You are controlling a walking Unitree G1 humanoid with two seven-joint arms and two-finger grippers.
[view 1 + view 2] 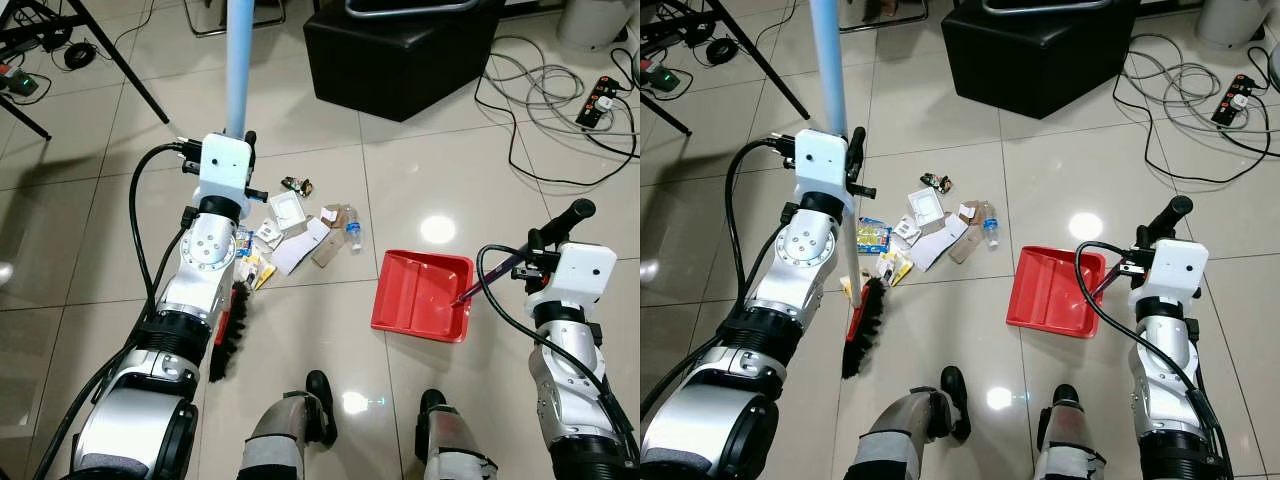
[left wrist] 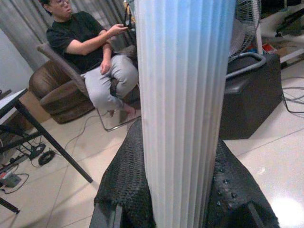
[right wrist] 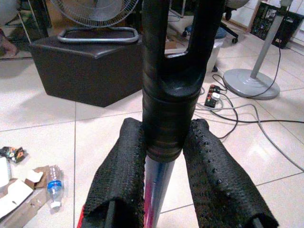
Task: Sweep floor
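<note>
On tile floor, left claw pinches broom; right claw apparently dustpan handle.

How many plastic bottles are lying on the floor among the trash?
1. The plastic bottle lies on the tiles at the right edge of the trash pile, between the pile and the red dustpan. Others may be hidden under the cardboard and wrappers.

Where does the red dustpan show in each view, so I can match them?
Left eye: dustpan on the tiles, right of centre.
Right eye: dustpan in the same spot, right of the litter.
Left wrist: not in it.
Right wrist: a red sliver at the bottom edge, under the fingers.
Shared landmark: black ottoman.
</note>
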